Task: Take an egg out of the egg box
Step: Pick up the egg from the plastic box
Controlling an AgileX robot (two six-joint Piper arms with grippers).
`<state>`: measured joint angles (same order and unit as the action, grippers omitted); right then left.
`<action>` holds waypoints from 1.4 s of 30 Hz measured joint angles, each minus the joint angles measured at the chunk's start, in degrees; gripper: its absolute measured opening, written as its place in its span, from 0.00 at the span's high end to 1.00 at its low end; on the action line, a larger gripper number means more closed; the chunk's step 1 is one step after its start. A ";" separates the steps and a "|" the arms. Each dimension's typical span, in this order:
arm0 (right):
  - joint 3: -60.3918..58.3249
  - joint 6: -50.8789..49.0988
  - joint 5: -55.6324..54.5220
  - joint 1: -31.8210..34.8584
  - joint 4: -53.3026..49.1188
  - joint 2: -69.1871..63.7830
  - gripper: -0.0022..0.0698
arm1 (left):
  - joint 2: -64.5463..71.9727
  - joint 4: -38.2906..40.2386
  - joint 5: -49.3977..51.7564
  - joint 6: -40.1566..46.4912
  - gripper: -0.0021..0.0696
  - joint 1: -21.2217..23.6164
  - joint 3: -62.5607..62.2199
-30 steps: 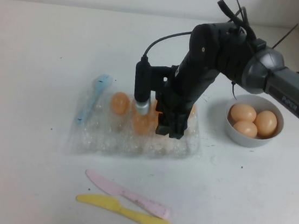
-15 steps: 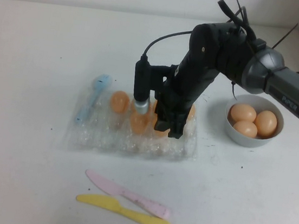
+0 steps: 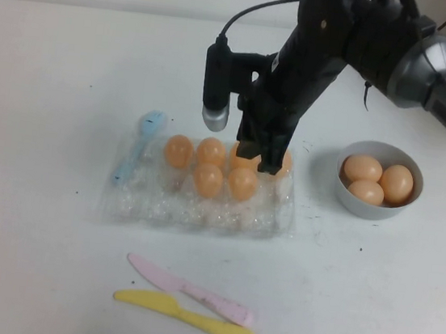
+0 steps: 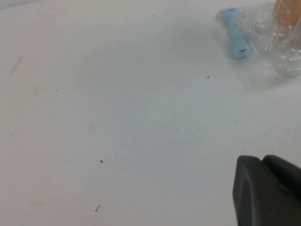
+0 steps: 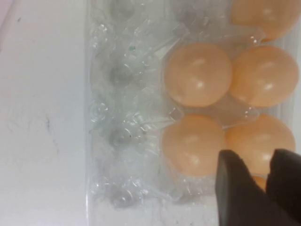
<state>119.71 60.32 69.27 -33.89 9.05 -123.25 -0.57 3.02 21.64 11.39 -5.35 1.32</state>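
Surface: matte white table (image 3: 71,75), faintly speckled.
Egg box: clear crinkly plastic egg tray (image 3: 161,204), central.
Egg: smooth orange-tan egg (image 3: 243,182) in tray cup.
Right gripper (image 3: 266,158): above tray's back row, fingers nearly together, empty.
Left gripper (image 4: 268,188): low over bare table, opening cannot be told.

The high view looks down at an angle from the robot's side onto the whole table (image 3: 50,48) — egg box (image 3: 145,206), bowl (image 3: 349,200), right arm. The right wrist view looks almost straight down, close over the egg box (image 5: 122,94), right gripper (image 5: 268,186) at its edge. The left wrist view sits low near bare table (image 4: 117,117), facing the box's corner (image 4: 282,52) — left gripper (image 4: 268,190) in frame. All three share the box.
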 joint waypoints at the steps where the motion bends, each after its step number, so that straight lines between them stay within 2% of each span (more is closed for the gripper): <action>1: 0.11 -0.44 0.23 0.00 0.00 0.13 0.77 | 0.00 0.00 0.00 0.00 0.98 0.00 0.00; 5: 0.32 -1.35 0.88 0.00 0.00 0.36 0.73 | 0.00 0.00 0.00 0.00 0.98 0.00 0.00; 7: 0.32 -1.38 1.01 0.00 0.58 0.24 0.67 | 0.00 0.00 0.00 0.00 0.98 0.00 0.00; 12: 0.32 -1.11 1.13 0.00 2.09 -1.55 0.41 | 0.00 0.00 0.00 0.00 0.98 0.00 0.00; 15: 0.22 -0.74 1.13 0.00 2.46 -3.26 0.36 | 0.00 0.00 0.00 0.00 0.98 0.00 0.00; 23: 0.13 -0.53 0.52 0.00 2.91 -5.42 0.34 | 0.00 0.00 0.00 0.00 0.98 0.00 0.00; 42: 0.13 -0.53 -1.45 0.00 1.21 -7.32 0.36 | 0.00 0.00 0.00 0.00 0.98 0.00 0.00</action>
<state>119.83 59.79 67.83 -33.89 10.26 -130.57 -0.57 3.02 21.64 11.39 -5.35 1.32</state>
